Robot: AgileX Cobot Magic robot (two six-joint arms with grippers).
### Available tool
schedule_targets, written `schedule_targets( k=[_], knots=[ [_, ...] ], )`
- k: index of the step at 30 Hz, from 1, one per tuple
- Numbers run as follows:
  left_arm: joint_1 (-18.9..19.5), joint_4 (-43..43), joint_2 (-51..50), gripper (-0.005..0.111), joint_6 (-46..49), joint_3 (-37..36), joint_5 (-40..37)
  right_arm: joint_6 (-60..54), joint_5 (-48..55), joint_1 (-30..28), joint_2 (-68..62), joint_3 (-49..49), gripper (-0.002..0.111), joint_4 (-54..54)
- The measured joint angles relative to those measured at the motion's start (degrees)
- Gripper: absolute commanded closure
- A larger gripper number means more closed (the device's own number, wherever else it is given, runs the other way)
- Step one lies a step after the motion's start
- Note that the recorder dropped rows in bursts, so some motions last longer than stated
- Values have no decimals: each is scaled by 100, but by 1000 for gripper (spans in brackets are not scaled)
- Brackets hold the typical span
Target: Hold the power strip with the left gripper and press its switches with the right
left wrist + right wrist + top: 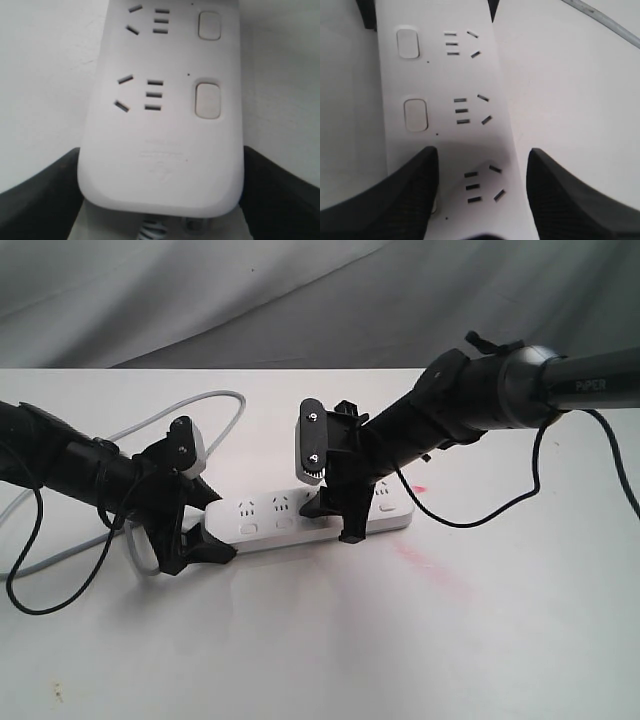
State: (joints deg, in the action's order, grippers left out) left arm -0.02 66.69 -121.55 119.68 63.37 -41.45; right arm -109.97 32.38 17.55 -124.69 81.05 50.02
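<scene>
Outside camera: I see the long white plastic power strip point(270, 520) lying on the white table point(300, 640); left wrist: my black left gripper point(160, 195) clamps its cord end; right wrist: my black right gripper point(485, 185) is half open, one finger point(415, 190) over the row of small white switches point(415, 115).

I note a white table point(300, 650) carrying pink smears point(435, 570). Creased grey cloth point(200, 290) hangs behind it.

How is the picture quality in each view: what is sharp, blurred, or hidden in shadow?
Exterior view: even light, sharp; faint shadow beneath the right gripper on the power strip. Left wrist view: slightly soft, embossed lettering unreadable, fingers dark. Right wrist view: the fingers shade the strip between them.
</scene>
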Motion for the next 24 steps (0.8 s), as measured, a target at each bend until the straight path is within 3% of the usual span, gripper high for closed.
schedule_targets(
  k=[24],
  knots=[
    [0,9,0,54,0,0,0,31,-320,-49,318,-471,57,86]
  ],
)
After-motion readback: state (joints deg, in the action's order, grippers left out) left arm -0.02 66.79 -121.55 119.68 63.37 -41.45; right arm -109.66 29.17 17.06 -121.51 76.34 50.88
